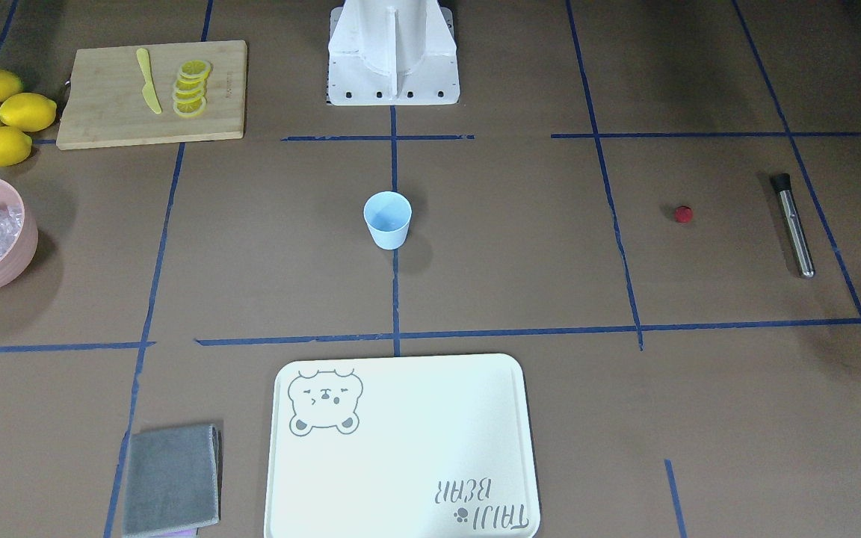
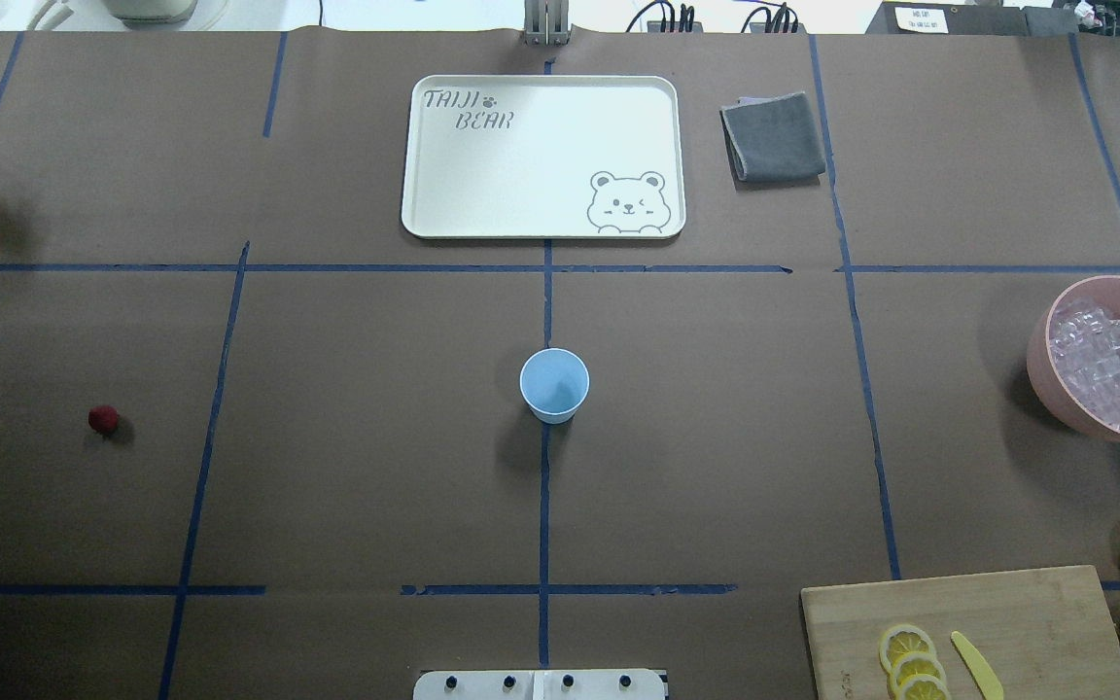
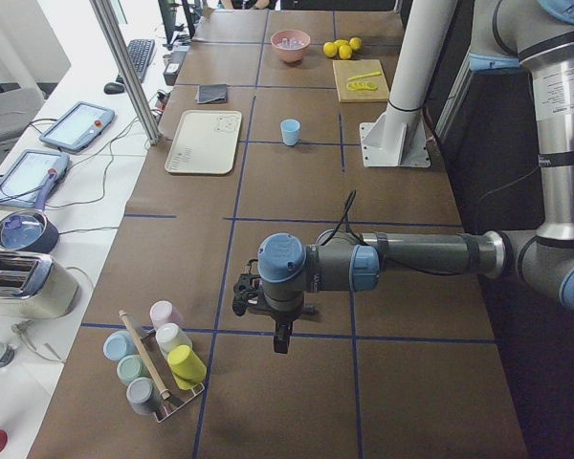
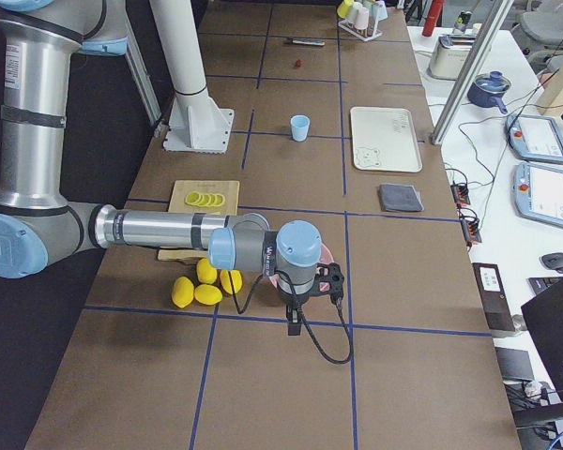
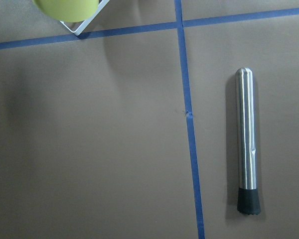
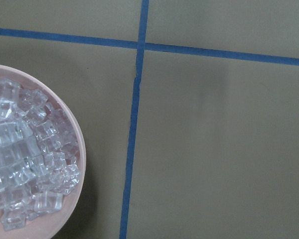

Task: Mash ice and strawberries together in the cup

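The pale-blue cup [image 2: 554, 385] stands upright and empty at the table's middle; it also shows in the front view [image 1: 387, 219]. The small dark-red strawberry [image 2: 104, 419] lies alone on the table at the left. The ice [image 2: 1109, 365] fills a pink bowl [image 2: 1041, 360] at the right and shows in the right wrist view [image 6: 25, 164]. My left gripper [image 3: 279, 335] hangs above the table's left end, and my right gripper [image 4: 294, 323] hangs near the bowl. Both show only in the side views, so I cannot tell whether they are open or shut.
A steel muddler [image 5: 247, 142] with a black tip lies beyond the strawberry. A cream tray [image 2: 424, 209] and a grey cloth [image 2: 772, 136] sit at the far side. A cutting board [image 2: 1027, 612] holds lemon slices and a yellow knife, with lemons [image 1: 1, 116] beside it. A cup rack [image 3: 158, 363] stands at the left end.
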You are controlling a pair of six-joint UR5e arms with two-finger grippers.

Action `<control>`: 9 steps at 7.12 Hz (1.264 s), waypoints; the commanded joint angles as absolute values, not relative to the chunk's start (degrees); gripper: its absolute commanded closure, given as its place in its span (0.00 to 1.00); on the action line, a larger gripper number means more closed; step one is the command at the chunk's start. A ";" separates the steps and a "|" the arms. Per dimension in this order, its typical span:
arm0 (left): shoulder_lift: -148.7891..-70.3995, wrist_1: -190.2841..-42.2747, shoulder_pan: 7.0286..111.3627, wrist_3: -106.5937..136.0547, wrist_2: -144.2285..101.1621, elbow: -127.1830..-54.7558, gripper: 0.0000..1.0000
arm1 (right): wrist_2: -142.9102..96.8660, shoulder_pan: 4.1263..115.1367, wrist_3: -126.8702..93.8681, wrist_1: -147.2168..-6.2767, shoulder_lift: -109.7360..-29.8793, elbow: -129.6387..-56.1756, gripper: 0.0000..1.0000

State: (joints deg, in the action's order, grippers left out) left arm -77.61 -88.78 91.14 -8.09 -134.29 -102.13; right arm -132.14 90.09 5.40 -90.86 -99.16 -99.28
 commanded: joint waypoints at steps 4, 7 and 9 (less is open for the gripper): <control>-77.61 -88.77 91.14 -8.09 -134.30 -102.22 0.00 | -135.24 87.55 3.44 -86.31 -98.44 -103.45 0.00; -77.52 -88.77 91.14 -8.09 -134.30 -102.22 0.00 | -137.37 85.28 2.65 -82.12 -99.13 -107.72 0.00; -77.52 -88.86 91.14 -8.09 -134.38 -102.30 0.00 | -137.47 77.48 -3.29 -80.43 -98.71 -109.59 0.00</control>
State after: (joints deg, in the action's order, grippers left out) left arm -77.52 -88.79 91.14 -8.09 -134.32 -102.27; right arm -137.53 82.23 0.79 -81.86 -98.94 -108.43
